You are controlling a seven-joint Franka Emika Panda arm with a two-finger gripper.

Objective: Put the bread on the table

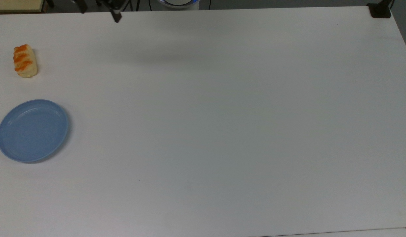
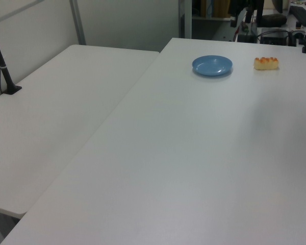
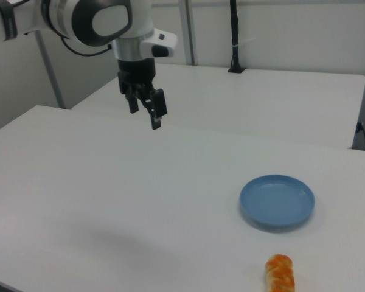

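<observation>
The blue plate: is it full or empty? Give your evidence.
Empty. The blue plate shows only its bare blue inside; the bread lies apart from it on the table.

The robot arm (image 3: 103, 21) was white and round, with dark grey patches on its joints. Its gripper (image 3: 145, 115) was black, with two thin black fingers (image 3: 155, 118) and a white block above it.

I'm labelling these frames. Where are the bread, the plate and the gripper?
bread (image 1: 24, 61): top view, middle of its striped top.
plate (image 1: 32, 130): top view, its bare blue centre.
gripper (image 3: 145, 112): right view, midway between the fingertips, jaws open.
</observation>
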